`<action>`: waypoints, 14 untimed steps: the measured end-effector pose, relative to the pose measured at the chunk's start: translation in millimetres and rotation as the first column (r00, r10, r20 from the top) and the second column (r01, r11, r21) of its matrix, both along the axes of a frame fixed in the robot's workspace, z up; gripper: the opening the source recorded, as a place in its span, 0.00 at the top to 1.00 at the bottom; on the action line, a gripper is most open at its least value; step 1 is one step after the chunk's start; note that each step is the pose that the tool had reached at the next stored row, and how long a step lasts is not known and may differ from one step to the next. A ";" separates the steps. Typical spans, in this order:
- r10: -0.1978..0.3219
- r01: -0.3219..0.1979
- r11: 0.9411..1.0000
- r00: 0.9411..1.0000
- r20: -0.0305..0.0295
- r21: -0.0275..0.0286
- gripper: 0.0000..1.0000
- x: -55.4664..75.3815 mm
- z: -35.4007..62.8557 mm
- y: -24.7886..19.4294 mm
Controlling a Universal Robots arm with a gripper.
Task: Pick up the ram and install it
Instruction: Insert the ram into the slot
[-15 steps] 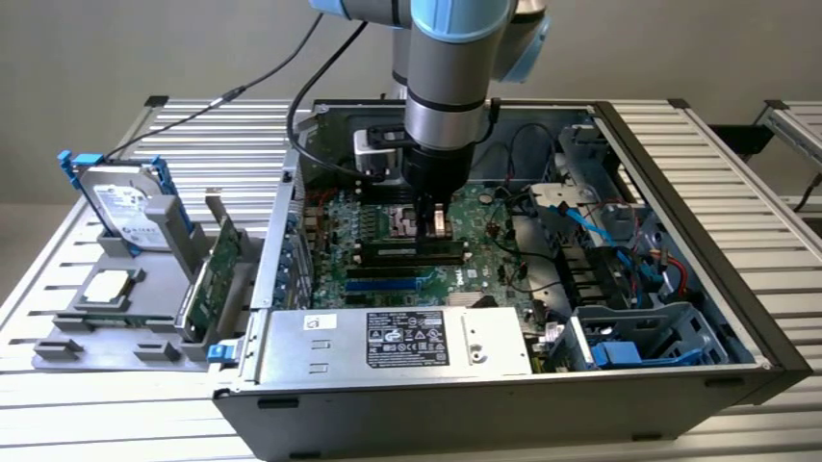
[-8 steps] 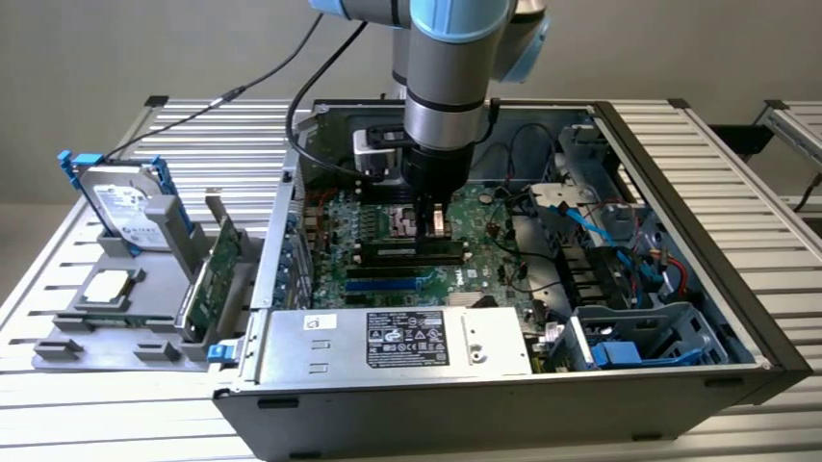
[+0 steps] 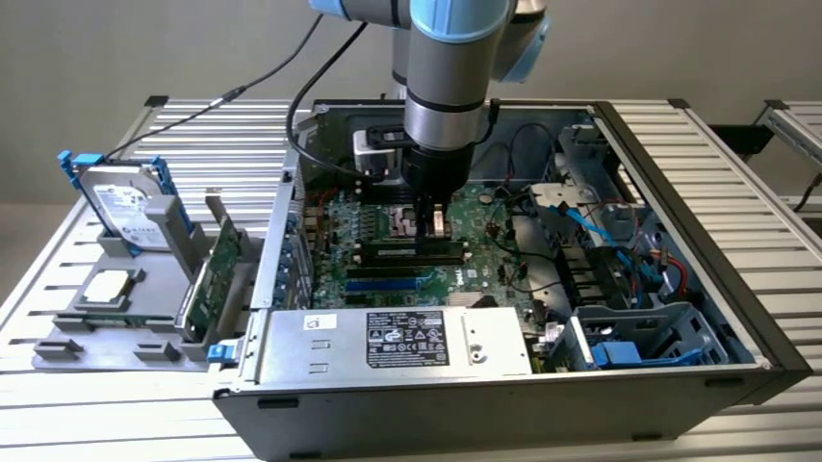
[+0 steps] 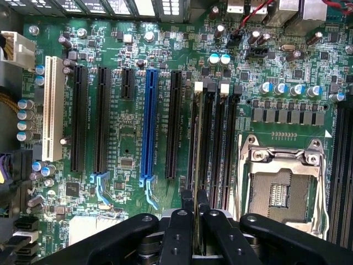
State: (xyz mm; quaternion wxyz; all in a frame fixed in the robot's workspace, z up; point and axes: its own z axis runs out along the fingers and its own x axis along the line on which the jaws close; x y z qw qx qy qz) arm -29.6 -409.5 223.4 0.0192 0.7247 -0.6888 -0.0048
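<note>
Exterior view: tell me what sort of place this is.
Probably a robotics lab bench for computer assembly: an open PC case lies on a slatted aluminium table, a hard drive and expansion card stand in a holder beside it, and the gripper hangs over the memory slots.

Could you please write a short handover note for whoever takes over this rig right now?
End effector: shut on the ram, held edge-on between its fingers.
Where: inside the open computer case, over the black memory slots beside the processor socket.
Done: ram picked up.
Left: ram not yet seated; it stands in one of the slots.
</note>
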 end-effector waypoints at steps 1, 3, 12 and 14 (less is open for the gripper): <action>0.000 0.000 1.000 1.000 0.000 -0.001 0.86 0.0 -0.2 0.1; 0.000 0.000 1.000 1.000 0.000 -0.003 0.86 -0.1 -1.1 0.4; 0.000 0.000 1.000 1.000 0.000 -0.013 0.73 0.0 -3.0 1.3; 0.000 0.000 1.000 1.000 0.000 -0.013 0.61 0.0 -3.0 1.7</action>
